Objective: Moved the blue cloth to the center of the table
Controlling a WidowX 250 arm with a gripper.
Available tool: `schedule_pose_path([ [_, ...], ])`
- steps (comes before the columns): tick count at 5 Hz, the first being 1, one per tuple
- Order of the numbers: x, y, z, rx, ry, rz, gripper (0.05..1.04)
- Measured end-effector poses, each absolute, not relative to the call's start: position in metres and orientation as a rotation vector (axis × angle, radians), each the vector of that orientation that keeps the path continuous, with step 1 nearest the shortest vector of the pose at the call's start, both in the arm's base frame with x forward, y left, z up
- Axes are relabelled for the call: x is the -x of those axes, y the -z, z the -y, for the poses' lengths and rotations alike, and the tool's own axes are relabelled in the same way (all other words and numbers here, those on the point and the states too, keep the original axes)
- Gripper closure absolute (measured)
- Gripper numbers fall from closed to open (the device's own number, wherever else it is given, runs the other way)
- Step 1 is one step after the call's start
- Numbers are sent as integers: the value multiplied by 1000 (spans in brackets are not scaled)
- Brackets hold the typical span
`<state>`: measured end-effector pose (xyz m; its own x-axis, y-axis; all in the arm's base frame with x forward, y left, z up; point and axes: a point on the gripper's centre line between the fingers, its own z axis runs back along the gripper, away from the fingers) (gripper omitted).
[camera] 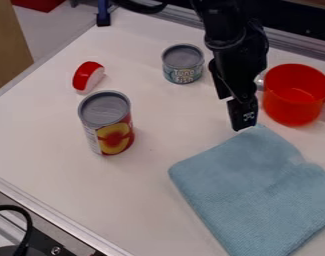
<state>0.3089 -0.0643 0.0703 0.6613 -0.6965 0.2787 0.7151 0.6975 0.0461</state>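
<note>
The blue cloth point(258, 187) lies folded and flat at the lower right of the table, its top corner just under the gripper's lower end. My black gripper point(242, 116) hangs down from the top edge over that corner, left of the red pot. From this angle, whether it touches or holds the cloth cannot be made out.
A peach can point(106, 122) stands left of centre, with a red and white toy piece point(88, 77) behind it. A tuna can point(183, 64) stands left of the arm. The red pot point(295, 95) is at the right. The white table point(148, 187) has a metal edge at lower left.
</note>
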Motion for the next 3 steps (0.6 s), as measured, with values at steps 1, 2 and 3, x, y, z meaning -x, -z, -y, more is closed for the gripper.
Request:
schedule_pose_path([
  [1,-304,-62,64,81,791,254,86],
  [2,-285,-63,71,117,747,203,115],
  [3,-272,-73,83,106,701,192,386],
])
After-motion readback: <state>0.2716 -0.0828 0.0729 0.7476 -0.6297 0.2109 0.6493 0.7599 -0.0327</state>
